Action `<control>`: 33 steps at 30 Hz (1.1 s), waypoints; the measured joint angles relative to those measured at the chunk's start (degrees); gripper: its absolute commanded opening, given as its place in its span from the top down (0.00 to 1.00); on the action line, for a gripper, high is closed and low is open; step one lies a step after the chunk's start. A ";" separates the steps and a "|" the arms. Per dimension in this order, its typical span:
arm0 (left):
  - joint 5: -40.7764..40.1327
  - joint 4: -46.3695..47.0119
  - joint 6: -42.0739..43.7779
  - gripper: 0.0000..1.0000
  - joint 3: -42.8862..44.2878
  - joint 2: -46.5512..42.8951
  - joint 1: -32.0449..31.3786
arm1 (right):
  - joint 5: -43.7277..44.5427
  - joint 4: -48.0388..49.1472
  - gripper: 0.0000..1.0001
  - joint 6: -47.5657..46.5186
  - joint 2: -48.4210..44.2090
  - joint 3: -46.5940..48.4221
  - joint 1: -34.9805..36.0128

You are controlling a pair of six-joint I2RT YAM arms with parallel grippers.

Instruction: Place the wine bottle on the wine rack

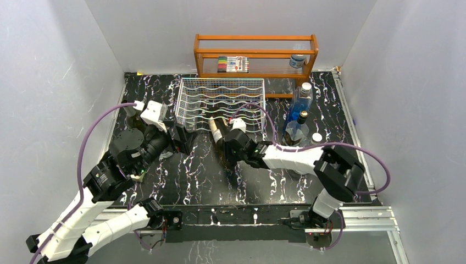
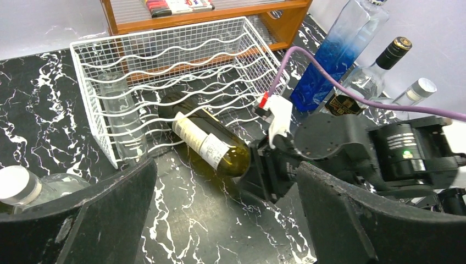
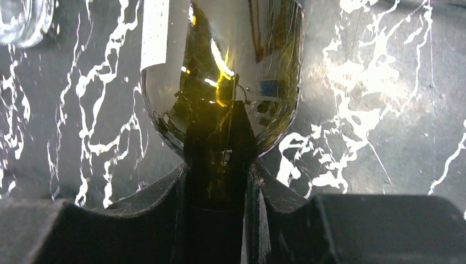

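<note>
The wine bottle (image 1: 216, 130) is dark green with a white label (image 2: 202, 141). It lies tilted, base end inside the front of the white wire wine rack (image 1: 220, 102), neck toward the arms. My right gripper (image 3: 220, 184) is shut on the bottle's neck just below the shoulder (image 3: 220, 82), and shows in the overhead view as right gripper (image 1: 235, 144). My left gripper (image 2: 225, 184) stands open and holds nothing, just left of the rack's front corner, facing the bottle. A clear glass bottle (image 2: 118, 110) lies in the rack's left cradle.
An orange wooden shelf (image 1: 255, 55) with markers stands behind the rack. To the right of the rack are a blue bottle (image 1: 301, 102), a black-capped bottle (image 1: 299, 127) and a silver-capped one (image 1: 316, 137). Another clear bottle (image 2: 16, 187) is beside my left gripper.
</note>
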 measured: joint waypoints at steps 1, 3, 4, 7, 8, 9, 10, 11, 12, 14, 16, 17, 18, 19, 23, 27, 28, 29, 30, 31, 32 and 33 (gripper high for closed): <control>0.04 -0.04 0.00 0.02 0.09 0.00 0.00 | 0.68 0.02 1.00 0.98 1.11 1.05 0.00; 0.20 -0.04 0.02 0.02 0.35 0.00 0.00 | 1.42 0.09 1.00 2.75 3.28 3.10 0.00; 0.28 -0.04 0.02 0.02 0.52 0.00 0.00 | 1.84 0.17 1.00 3.63 4.33 4.15 -0.02; 0.44 -0.02 0.00 0.02 0.87 0.00 0.00 | 2.86 0.35 1.00 6.14 7.74 7.54 0.02; 0.55 -0.04 0.00 0.02 0.90 -0.02 0.00 | 3.43 0.61 1.00 7.02 8.98 8.61 0.02; 0.63 -0.07 -0.02 0.02 0.94 0.00 0.00 | 4.33 1.20 1.00 7.65 10.40 9.66 0.02; 0.74 -0.04 -0.07 0.02 0.96 0.00 0.00 | 5.01 1.92 1.00 8.24 11.61 10.36 0.02; 0.90 -0.07 -0.11 0.02 0.98 0.00 0.00 | 5.79 2.27 1.00 8.76 13.09 11.39 0.11; 1.22 -0.15 -0.13 0.02 1.07 0.02 0.00 | 6.78 2.47 1.00 9.57 14.73 12.72 0.13; 1.84 -0.66 -0.33 0.02 1.62 0.24 0.00 | 8.33 3.26 1.00 10.32 17.33 14.60 0.17; 2.58 -1.44 -0.55 0.02 2.78 0.68 0.00 | 10.05 4.15 1.00 11.32 19.56 16.52 0.24; 2.84 -1.53 -0.76 0.02 3.17 0.76 0.00 | 10.60 4.66 1.00 11.61 20.17 16.81 0.24; 3.04 -1.64 -0.96 0.02 3.37 0.74 0.00 | 12.11 5.86 1.00 11.93 21.22 17.31 0.24; 3.17 -1.77 -1.14 0.02 3.39 0.59 0.00 | 12.17 5.97 1.00 11.98 21.29 17.35 0.24; 3.72 -2.58 -1.62 0.02 3.39 0.04 0.00 | 15.13 9.07 1.00 12.85 24.63 19.10 0.24; 4.07 -3.58 -1.88 0.02 3.43 -0.11 0.00 | 16.41 11.08 0.96 13.25 27.34 21.03 0.22; 4.07 -3.85 -1.97 0.02 3.43 -0.15 0.00 | 16.37 11.30 0.94 13.22 27.78 21.40 0.22; 4.07 -4.09 -1.99 0.02 3.43 -0.17 0.00 | 16.35 11.34 0.91 13.18 28.26 21.90 0.24; 4.07 -4.35 -2.01 0.02 3.50 -0.24 0.00 | 16.39 11.34 0.89 13.22 28.57 22.21 0.24; 4.07 -4.63 -2.01 0.02 3.63 -0.28 0.00 | 16.44 11.37 0.87 13.33 28.96 22.67 0.22; 4.07 -4.72 -2.01 0.02 3.76 -0.35 0.00 | 16.76 11.26 0.85 13.51 29.24 23.08 0.20; 4.07 -4.76 -2.01 0.02 3.87 -0.42 0.00 | 17.05 11.23 0.82 13.86 29.49 23.41 0.15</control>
